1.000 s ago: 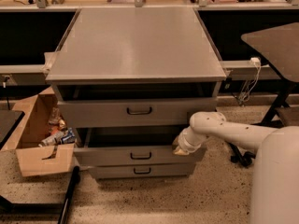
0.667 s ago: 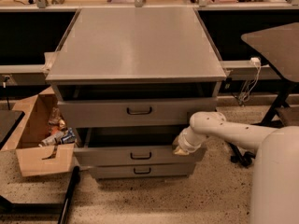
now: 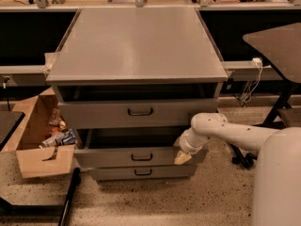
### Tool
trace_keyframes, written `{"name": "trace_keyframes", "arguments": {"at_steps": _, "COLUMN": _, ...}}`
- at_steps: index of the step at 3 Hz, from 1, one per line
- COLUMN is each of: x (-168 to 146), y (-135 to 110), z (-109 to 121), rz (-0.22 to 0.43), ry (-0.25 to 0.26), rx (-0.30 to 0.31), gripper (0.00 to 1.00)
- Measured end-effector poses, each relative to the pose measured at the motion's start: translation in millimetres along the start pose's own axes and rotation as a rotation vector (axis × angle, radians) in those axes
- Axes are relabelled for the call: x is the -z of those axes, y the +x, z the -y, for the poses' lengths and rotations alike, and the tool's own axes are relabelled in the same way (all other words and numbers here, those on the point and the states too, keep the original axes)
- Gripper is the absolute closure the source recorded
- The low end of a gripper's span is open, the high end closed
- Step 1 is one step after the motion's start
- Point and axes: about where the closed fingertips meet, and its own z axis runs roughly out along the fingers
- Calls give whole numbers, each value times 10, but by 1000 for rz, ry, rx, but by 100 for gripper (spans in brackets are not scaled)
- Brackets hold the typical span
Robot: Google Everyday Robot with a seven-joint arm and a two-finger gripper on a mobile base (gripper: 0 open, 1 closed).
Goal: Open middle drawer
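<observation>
The grey metal cabinet (image 3: 136,46) has three drawers. The middle drawer (image 3: 113,157) has a small dark bar handle (image 3: 141,157) at its centre and stands pulled out a little, with a dark gap above its front. The top drawer (image 3: 103,114) is also pulled out slightly. The bottom drawer (image 3: 141,173) is pushed in. My gripper (image 3: 182,158) is at the right end of the middle drawer's front, at the end of my white arm (image 3: 225,131) that reaches in from the right.
An open cardboard box (image 3: 40,140) with packets stands on the floor left of the cabinet. A dark table (image 3: 277,44) and its legs are at the right. A black bar (image 3: 68,201) lies at lower left. A counter runs behind.
</observation>
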Motion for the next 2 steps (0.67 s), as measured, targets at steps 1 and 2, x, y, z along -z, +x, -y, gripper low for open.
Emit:
{"name": "trace_keyframes", "arguments": {"at_steps": 1, "x": 0, "y": 0, "z": 0, "rz": 0, "ry": 0, "rx": 0, "gripper": 0}}
{"name": "trace_keyframes", "arguments": {"at_steps": 2, "x": -1, "y": 0, "z": 0, "rz": 0, "ry": 0, "rx": 0, "gripper": 0}}
